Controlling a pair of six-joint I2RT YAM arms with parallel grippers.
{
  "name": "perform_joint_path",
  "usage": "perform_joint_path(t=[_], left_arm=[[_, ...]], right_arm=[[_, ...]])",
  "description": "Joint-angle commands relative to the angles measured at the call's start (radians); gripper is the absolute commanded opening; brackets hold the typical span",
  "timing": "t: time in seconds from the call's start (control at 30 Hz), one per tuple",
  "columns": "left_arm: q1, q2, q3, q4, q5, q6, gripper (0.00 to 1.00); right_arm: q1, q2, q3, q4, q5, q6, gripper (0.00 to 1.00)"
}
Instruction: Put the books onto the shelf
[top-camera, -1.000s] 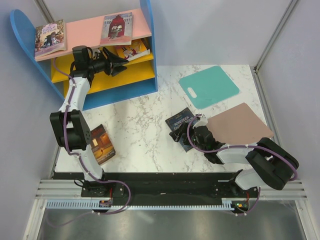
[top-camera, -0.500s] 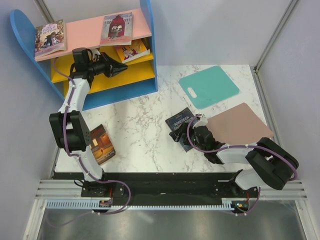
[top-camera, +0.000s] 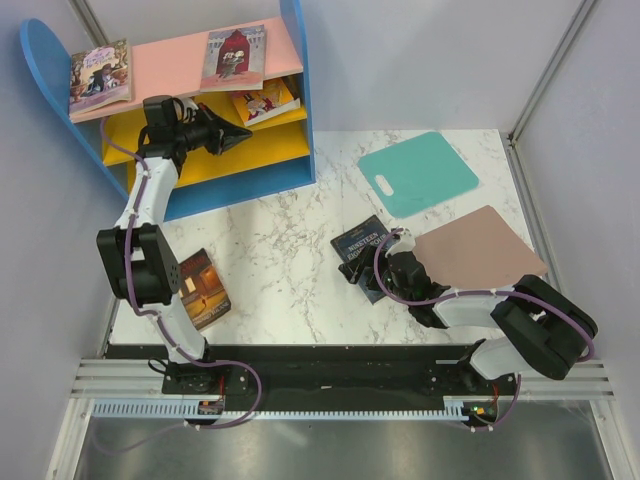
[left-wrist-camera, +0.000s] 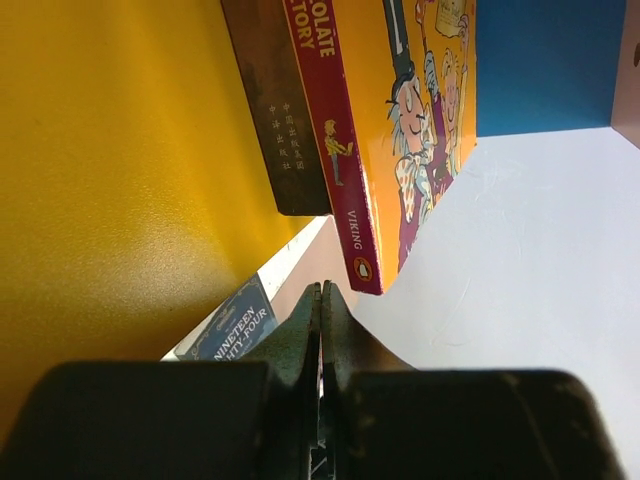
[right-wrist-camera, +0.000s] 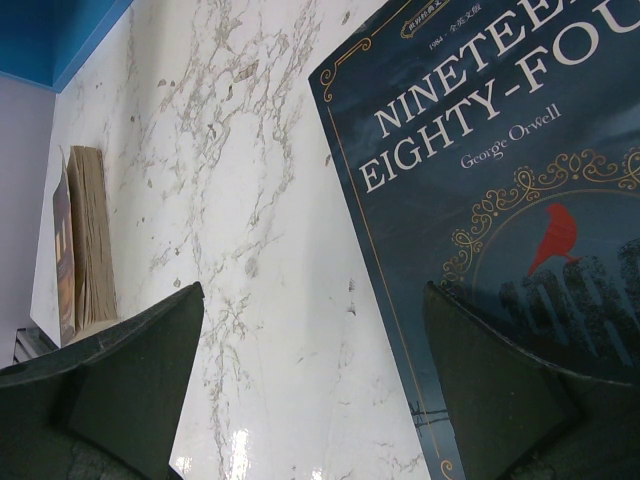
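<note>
Top view's bright and evenly lit, soft light, just faint fuzzy shadows on the worktop (top-camera: 280, 230). Both wrist cams go mushy up close, so the dark jaws are out of focus. Little glare spot on the marble low in the right wrist shot.

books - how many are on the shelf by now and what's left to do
Done: a purple book and a red book lie on the pink top board; the Roald Dahl book sits on a yellow board beside a brown book. In hand: nothing; the left gripper is shut and empty near them, the right gripper open over Nineteen Eighty-Four. Left: that one and the brown-orange book on the table.
</note>
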Motion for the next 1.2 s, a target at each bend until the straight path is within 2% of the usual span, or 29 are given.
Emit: perform_joint_path(t=[0.0, 0.33, 0.83, 1.17], left_arm=[[-0.001, -0.059, 0.006, 0.031, -0.031, 0.016, 0.02], [-0.005, -0.053, -0.002, 0.106, -0.053, -0.057, 0.02], [-0.01, -0.025, 0.024, 0.134, -0.064, -0.114, 0.02], [-0.012, -0.08, -0.068, 0.117, -0.054, -0.084, 0.02]], right_arm=[[0.006, 0.028, -0.003, -0.078, -0.015, -0.011, 0.98], [0.004, 0.028, -0.003, -0.077, -0.016, -0.013, 0.98], [0.004, 0.028, -0.003, -0.078, -0.017, -0.016, 0.98], [0.004, 0.032, -0.001, -0.078, -0.018, -0.017, 0.98]])
